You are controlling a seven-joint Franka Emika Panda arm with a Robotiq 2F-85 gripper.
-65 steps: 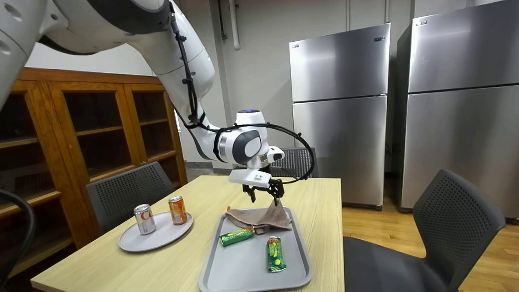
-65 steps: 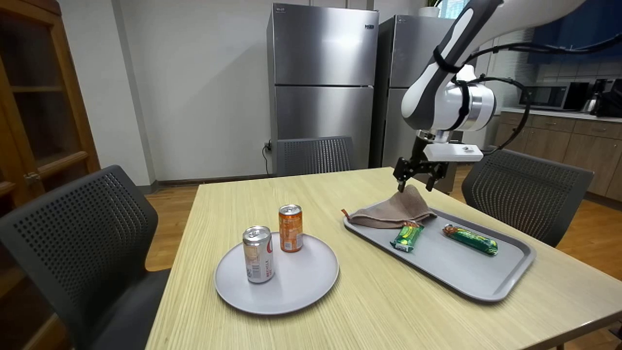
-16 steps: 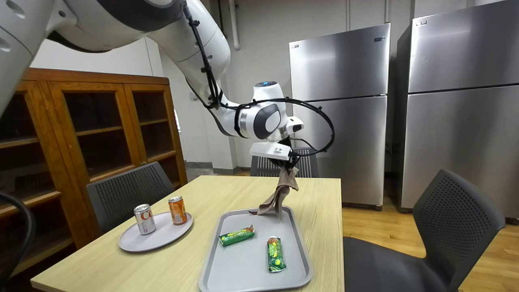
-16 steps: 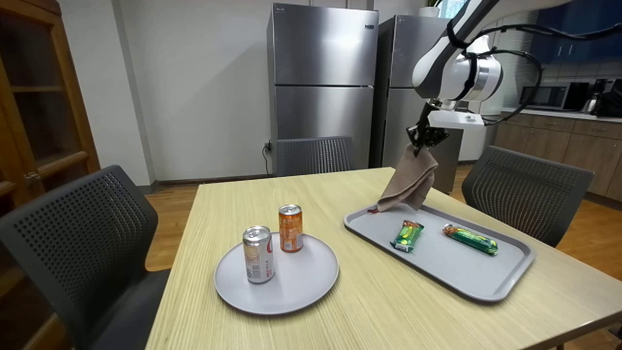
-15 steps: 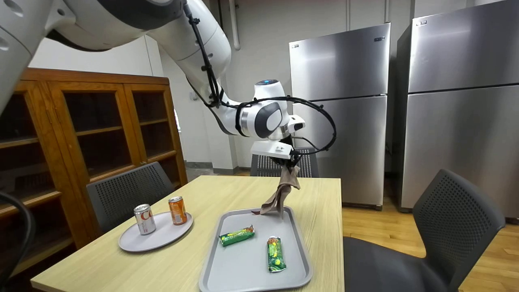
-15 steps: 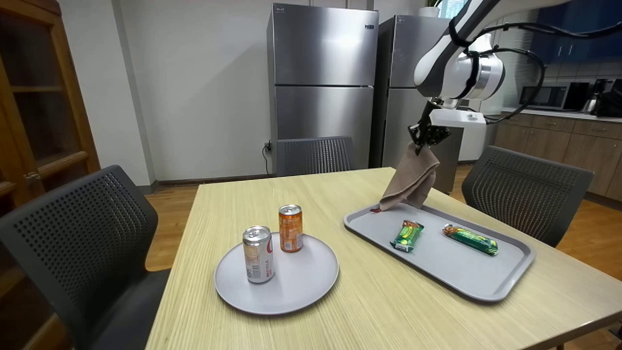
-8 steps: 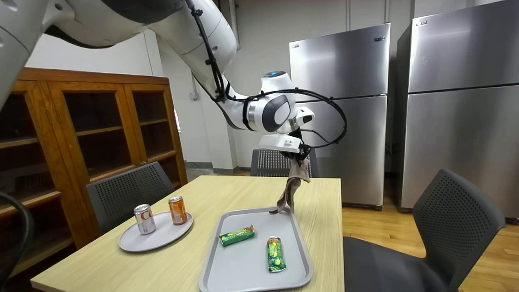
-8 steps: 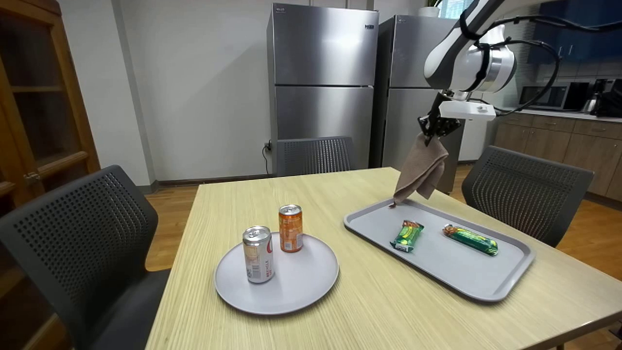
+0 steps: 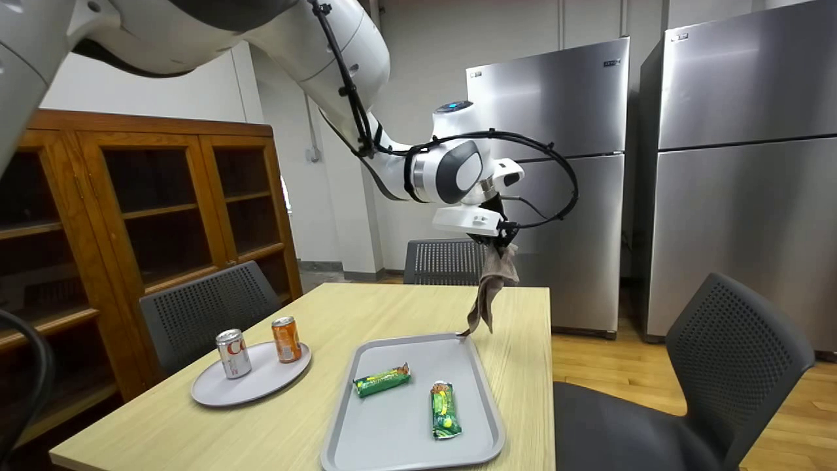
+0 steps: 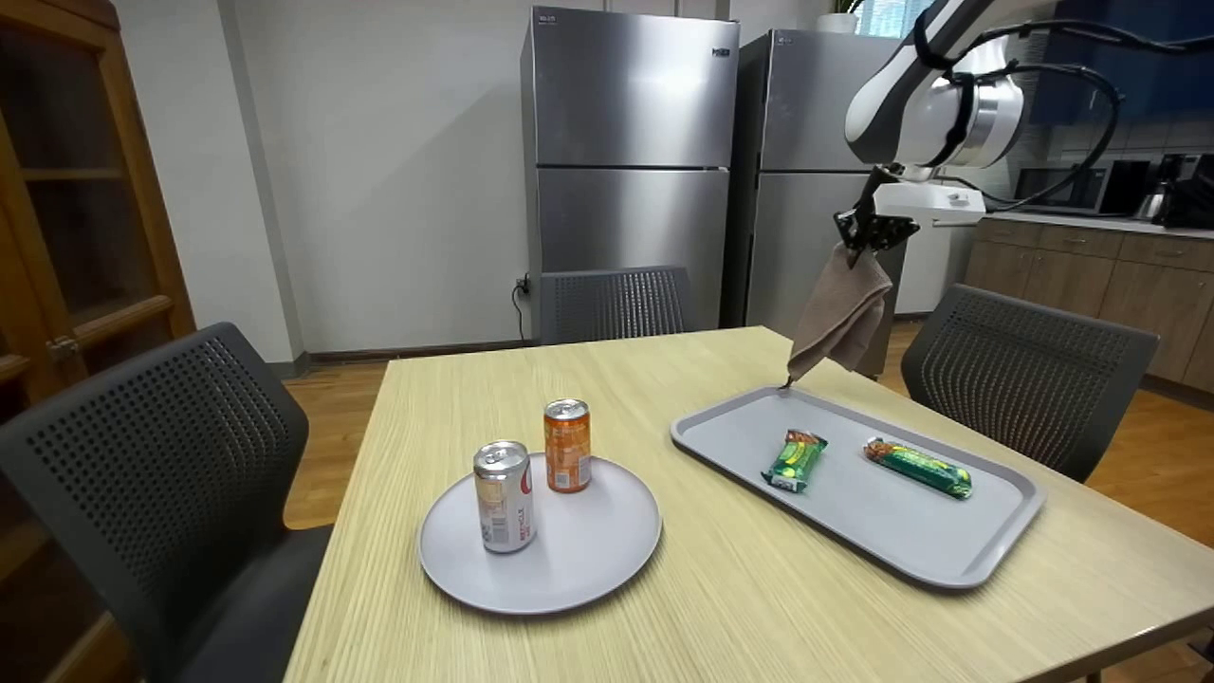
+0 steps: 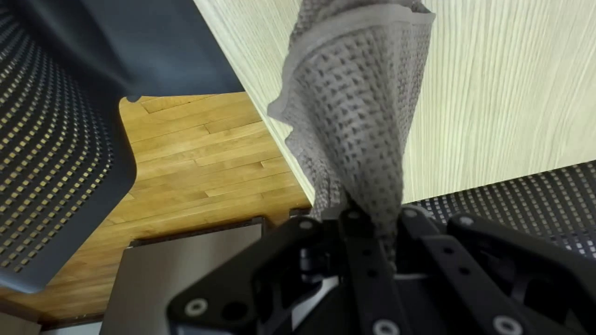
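Two stainless-steel top-freezer refrigerators (image 9: pixel 548 229) stand well beyond the far short end of the gray serving tray (image 9: pixel 392 432). Brown wooden glass-door cabinet (image 9: pixel 163 209): well off one long side of the tray. White robot arm (image 9: pixel 363 52): extended above the tray's level. Pale wood-grain table (image 10: pixel 721 569): bears the tray flat on its top. Dark gray perforated-back chairs (image 10: pixel 1029 370), three: one off each long side of the tray, one past its far end. Round gray plate (image 10: pixel 588 564): on the table, apart from the tray, off the long side nearer the cabinet. Brown waffle-weave cloth (image 10: pixel 844 313): hanging at the tray's far end; the lowest tip meets the line of the rim at one corner in both exterior views, contact not determinable. Gripper (image 11: pixel 382 216): above and past the tray's far end, jaws drawn together and holding the upper part of the cloth, fabric bunched between them in the wrist view. Silver soda can (image 10: pixel 505 498) and orange soda can (image 10: pixel 567 446): both upright, standing apart on the plate. Green-wrapped snack bars (image 9: pixel 382 381), two: lying apart on the tray, one set lengthwise, one slanting across its width.
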